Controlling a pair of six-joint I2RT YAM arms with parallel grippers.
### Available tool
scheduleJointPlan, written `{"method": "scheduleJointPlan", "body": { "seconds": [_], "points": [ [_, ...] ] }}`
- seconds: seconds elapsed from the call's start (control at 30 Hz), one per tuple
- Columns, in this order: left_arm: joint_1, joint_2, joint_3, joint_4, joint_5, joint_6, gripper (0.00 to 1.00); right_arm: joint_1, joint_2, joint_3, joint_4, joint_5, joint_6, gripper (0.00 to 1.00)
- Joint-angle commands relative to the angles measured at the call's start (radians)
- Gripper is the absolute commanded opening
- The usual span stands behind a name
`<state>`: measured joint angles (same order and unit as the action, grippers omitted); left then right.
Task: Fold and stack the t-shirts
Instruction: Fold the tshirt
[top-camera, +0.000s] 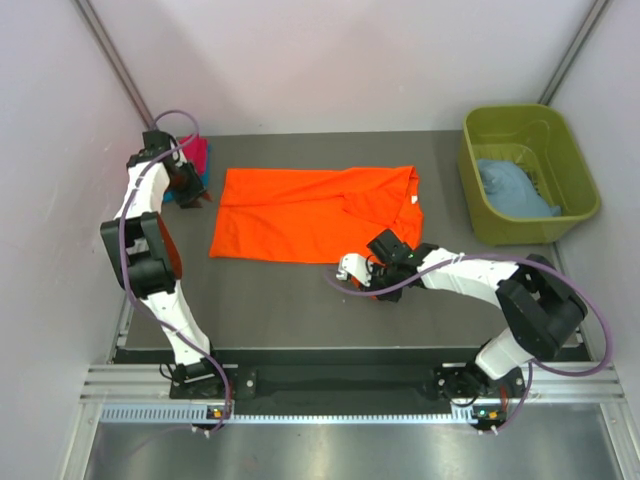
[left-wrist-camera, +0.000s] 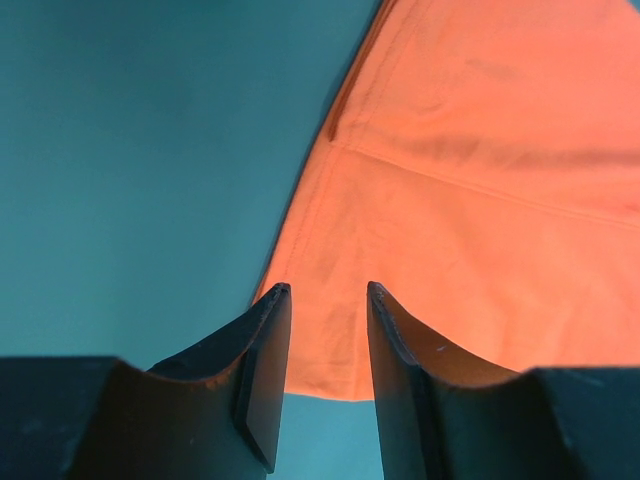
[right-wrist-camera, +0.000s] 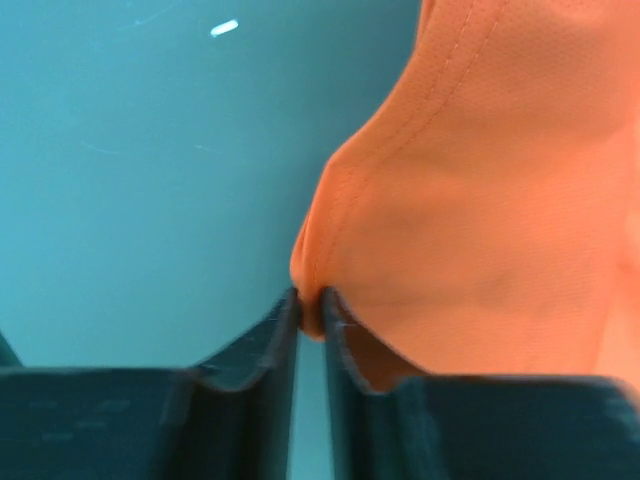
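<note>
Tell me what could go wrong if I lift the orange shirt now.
The right gripper pinches only a small fold at the edge of the orange t-shirt; it may slip out. The left gripper is open, holding nothing, so a one-sided pull would likely drag and bunch the shirt. The crimson-pink t-shirt lies close by the left gripper and could get snagged.

An orange t-shirt (top-camera: 300, 215) lies spread on the table (top-camera: 270, 300)

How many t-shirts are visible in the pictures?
4: orange t-shirt spread mid-table; crimson-pink t-shirt on top of a blue one at the far left; light blue t-shirt in the green tub, perhaps hiding more.
</note>
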<state>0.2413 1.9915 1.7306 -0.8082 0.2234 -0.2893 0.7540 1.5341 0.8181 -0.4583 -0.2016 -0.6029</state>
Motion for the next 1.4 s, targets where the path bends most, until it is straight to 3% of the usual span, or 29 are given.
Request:
{"method": "scheduleJointPlan", "body": {
  "seconds": [0.0, 0.3, 0.63, 0.9, 1.37],
  "points": [
    [0.012, -0.082, -0.044, -0.028, -0.058, 0.006, 0.42, 0.021, 0.009, -0.008, 0.032, 0.020, -0.011, 0.12],
    [0.056, -0.152, -0.253, -0.078, -0.093, -0.031, 0.44, 0.019, -0.074, 0.070, -0.046, 0.114, -0.021, 0.03],
    [0.056, -0.115, -0.249, -0.083, -0.093, -0.036, 0.44, -0.001, -0.051, 0.101, -0.033, 0.126, -0.017, 0.00],
    [0.055, -0.123, -0.362, -0.077, -0.087, -0.051, 0.44, -0.013, -0.031, 0.121, -0.026, 0.123, -0.008, 0.00],
    [0.044, -0.034, -0.333, -0.048, -0.067, -0.059, 0.43, -0.022, 0.006, 0.136, -0.019, 0.129, 0.008, 0.00]
  ]
}}
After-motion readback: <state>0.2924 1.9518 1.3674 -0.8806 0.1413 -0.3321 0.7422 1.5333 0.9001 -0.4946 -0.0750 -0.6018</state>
